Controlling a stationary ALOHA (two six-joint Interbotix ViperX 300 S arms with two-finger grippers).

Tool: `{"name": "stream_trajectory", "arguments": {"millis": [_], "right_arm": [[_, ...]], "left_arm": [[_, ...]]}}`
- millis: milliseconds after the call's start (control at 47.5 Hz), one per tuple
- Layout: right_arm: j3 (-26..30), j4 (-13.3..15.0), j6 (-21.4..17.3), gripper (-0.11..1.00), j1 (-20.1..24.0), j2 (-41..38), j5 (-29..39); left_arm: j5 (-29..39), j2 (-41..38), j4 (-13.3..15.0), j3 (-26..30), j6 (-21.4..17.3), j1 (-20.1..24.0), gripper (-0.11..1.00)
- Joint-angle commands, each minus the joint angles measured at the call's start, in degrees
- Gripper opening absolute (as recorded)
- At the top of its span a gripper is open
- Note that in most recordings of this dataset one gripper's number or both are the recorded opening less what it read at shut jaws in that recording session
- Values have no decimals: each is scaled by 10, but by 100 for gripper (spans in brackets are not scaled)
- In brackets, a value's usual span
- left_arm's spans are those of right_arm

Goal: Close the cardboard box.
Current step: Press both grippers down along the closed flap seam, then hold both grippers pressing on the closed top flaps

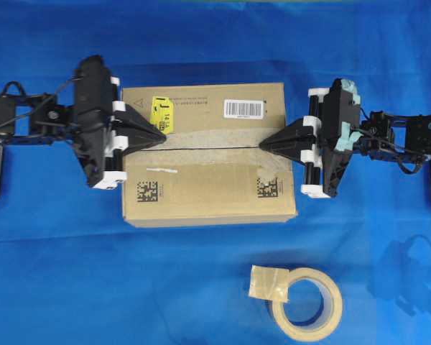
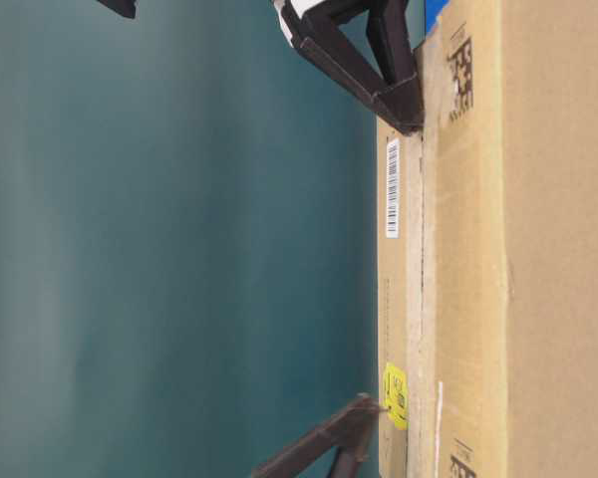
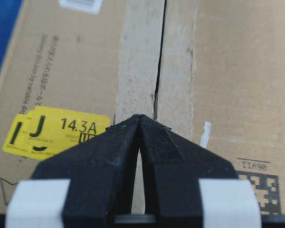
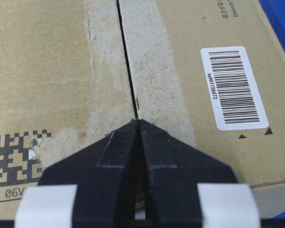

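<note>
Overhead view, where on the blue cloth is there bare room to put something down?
Bare blue cloth lies below the cardboard box, left of the tape roll, and along the top edge above the box. Crowded: both box ends, where the left gripper and right gripper meet the seam.

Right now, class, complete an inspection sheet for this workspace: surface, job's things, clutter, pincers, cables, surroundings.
Surface: blue cloth, wrinkled.
Job's things: cardboard box, top flaps down, meeting at a narrow centre seam.
Clutter: tape roll in front of the box, apart from it.
Pincers: left pincer and right pincer shut, tips at opposite ends of the seam.
Cables: black wires on the left arm.
Surroundings: nothing seen.
</note>
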State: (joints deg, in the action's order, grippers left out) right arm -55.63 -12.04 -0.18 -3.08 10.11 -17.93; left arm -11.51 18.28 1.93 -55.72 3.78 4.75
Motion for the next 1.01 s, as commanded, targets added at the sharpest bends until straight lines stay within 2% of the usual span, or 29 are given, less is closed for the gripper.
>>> {"name": "stream_trajectory", "arguments": {"millis": [0, 147, 315, 694, 988], "right_arm": [[4, -3, -1, 0, -3, 1, -2], [3, -3, -2, 0, -3, 2, -2], [4, -3, -2, 0, -3, 2, -3], [4, -3, -2, 0, -3, 2, -7], [4, -3, -2, 0, -3, 2, -9]], "left_arm": [[-55, 15, 0, -12, -4, -2, 0], [-141, 12, -1, -56, -22, -5, 0], [-193, 4, 0, -87, -23, -20, 0], [-223, -25, 2, -116, -23, -25, 0], [-228, -45, 3, -111, -23, -25, 0]]}}
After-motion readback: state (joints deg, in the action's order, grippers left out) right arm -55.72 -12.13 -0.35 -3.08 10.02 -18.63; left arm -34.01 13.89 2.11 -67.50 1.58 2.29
